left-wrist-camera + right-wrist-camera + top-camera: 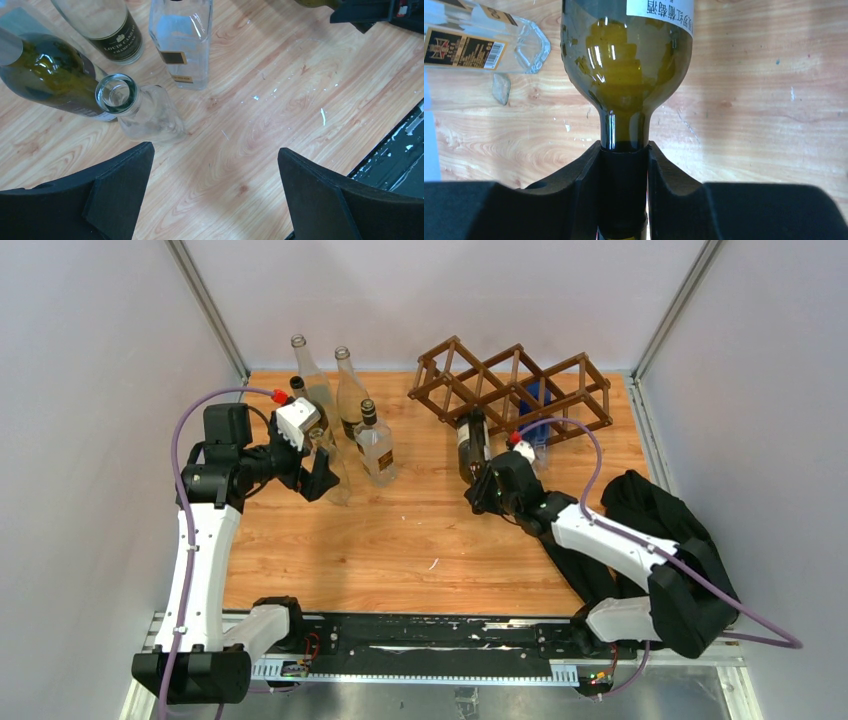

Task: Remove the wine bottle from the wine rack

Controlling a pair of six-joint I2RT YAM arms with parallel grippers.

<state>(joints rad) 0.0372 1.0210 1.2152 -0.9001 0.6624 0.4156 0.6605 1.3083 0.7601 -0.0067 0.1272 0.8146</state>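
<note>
The wine rack is a dark brown lattice of thin sticks at the back right of the table. A dark green wine bottle with a white label lies just in front of the rack's left end, neck toward me. My right gripper is shut on the bottle's neck; in the right wrist view the fingers press both sides of the black-capped neck of the bottle. My left gripper is open and empty above the wood, beside a small clear bottle.
Several upright bottles stand at the back left; a clear square bottle is nearest the middle, also in the left wrist view. A blue object sits inside the rack. Grey walls enclose the table.
</note>
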